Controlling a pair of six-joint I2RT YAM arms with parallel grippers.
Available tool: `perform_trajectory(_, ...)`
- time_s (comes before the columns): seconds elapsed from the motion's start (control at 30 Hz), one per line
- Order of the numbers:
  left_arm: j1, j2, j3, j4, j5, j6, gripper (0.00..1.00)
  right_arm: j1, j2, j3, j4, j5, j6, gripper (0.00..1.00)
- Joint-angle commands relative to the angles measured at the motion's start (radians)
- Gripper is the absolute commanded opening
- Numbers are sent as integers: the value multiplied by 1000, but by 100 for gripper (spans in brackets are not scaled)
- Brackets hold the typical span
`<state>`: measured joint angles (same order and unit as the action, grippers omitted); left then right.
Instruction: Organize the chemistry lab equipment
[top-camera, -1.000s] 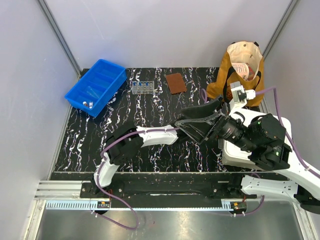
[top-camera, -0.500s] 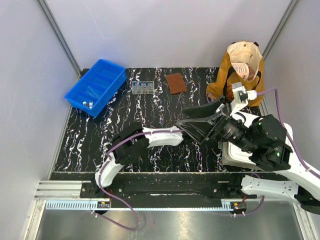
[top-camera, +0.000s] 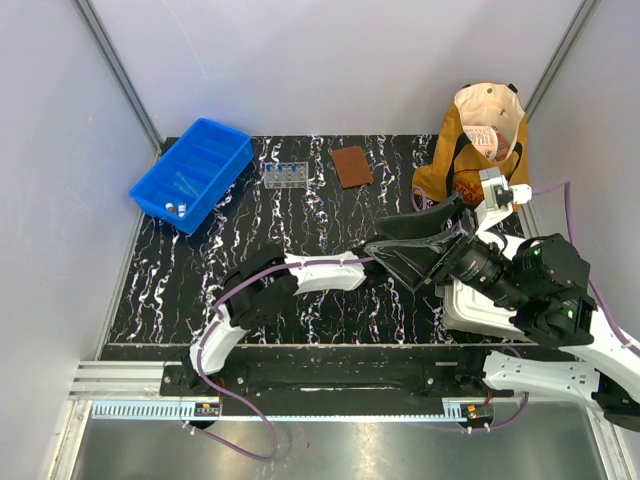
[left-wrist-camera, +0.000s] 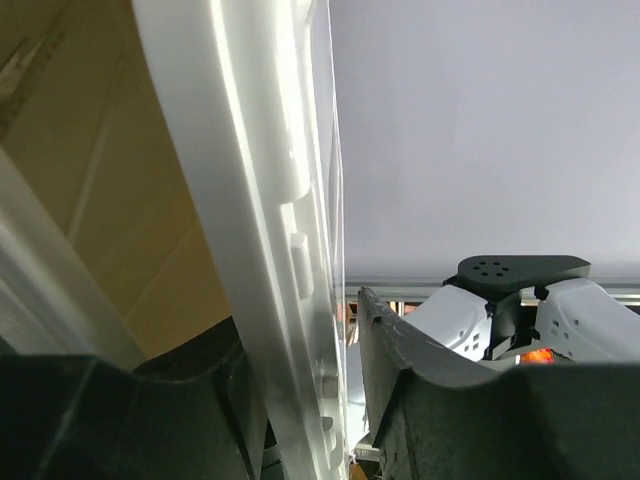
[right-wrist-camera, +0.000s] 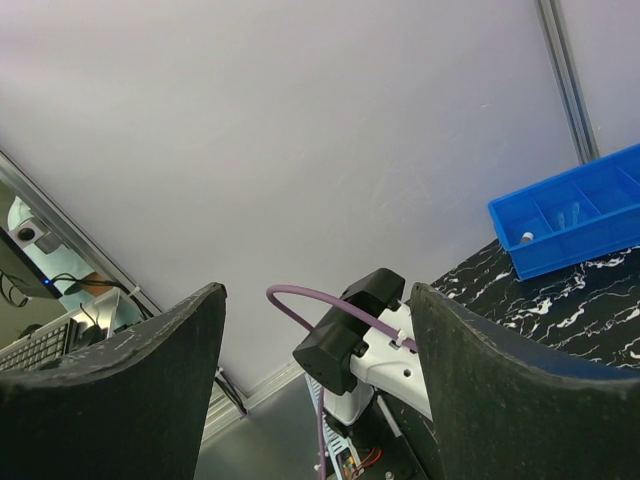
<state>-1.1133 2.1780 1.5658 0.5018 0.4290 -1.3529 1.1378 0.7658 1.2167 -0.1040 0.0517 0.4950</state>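
Note:
A small clear tube rack (top-camera: 285, 175) with blue-capped tubes stands at the back of the table. Two white-capped vials (top-camera: 175, 207) lie in the blue bin (top-camera: 215, 150). My right gripper (top-camera: 385, 250) hangs raised over mid-table, open and empty (right-wrist-camera: 318, 300). It hides my left gripper in the top view; only the left arm (top-camera: 320, 270) reaches under it. In the left wrist view, the rim of a white plastic container (left-wrist-camera: 270, 250) stands between the left gripper's (left-wrist-camera: 300, 330) parted jaws. A gap shows beside the right finger (left-wrist-camera: 400, 360).
The white container (top-camera: 470, 310) sits at the right, partly under the right arm. A tan tote bag (top-camera: 480, 140) stands at the back right corner. A brown square pad (top-camera: 351, 165) lies near the rack. The blue bin (right-wrist-camera: 575, 215) also shows in the right wrist view.
The right arm has drifted right. The left forearm has slid a little to the right under it. Rack, bin and bag have not moved.

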Motion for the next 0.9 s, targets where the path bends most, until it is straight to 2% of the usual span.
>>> perform_trajectory(0.0,15,-73,3,-5,-35,60,42,-1,-16,4,1,22,-10,80)
perform_trajectory(0.3,30,-161,8,-219,-127,179,54,-1,-37,-5,-25,51,-15,80)
perform_trajectory(0.5,43,-208,8,-299,-168,248,60,0,-39,-14,-31,73,-22,81)
perform_trajectory(0.73,46,-279,20,-486,-288,373,61,-1,-34,-11,-72,128,-38,81)
perform_trajectory(0.87,44,-290,16,-465,-276,387,60,-1,-36,-9,-106,195,-50,81)
